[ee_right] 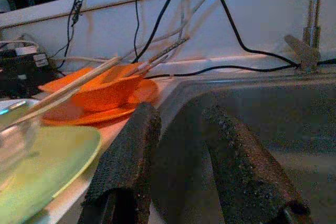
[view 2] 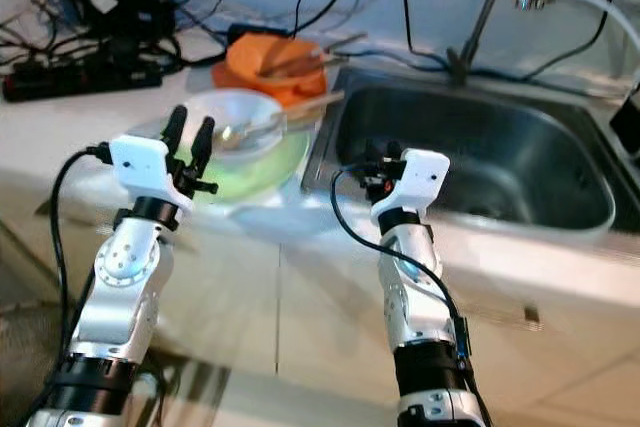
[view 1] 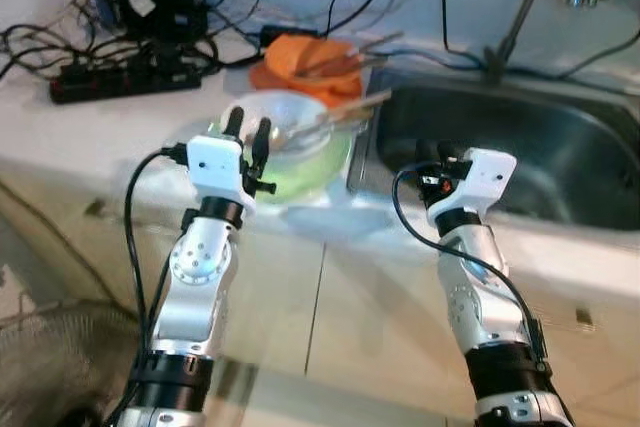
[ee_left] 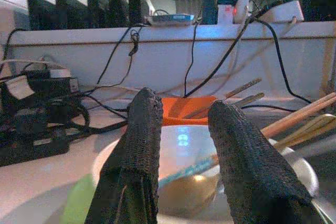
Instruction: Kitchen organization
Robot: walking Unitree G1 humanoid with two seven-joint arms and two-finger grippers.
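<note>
Two grippers, fingers parted and empty: left gripper [view 1: 248, 130] poised before the white bowl [view 1: 272, 119] for pickup, right gripper [view 1: 436, 156] at the sink [view 1: 560, 162] edge.

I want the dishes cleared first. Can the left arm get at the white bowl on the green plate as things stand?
Probably yes: the left gripper is open just before the white bowl, nothing between them.

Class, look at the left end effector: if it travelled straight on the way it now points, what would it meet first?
Most likely the wall behind the counter; the left end effector, fingers open, points slightly upward, above the white bowl's rim, though depth is uncertain.
</note>
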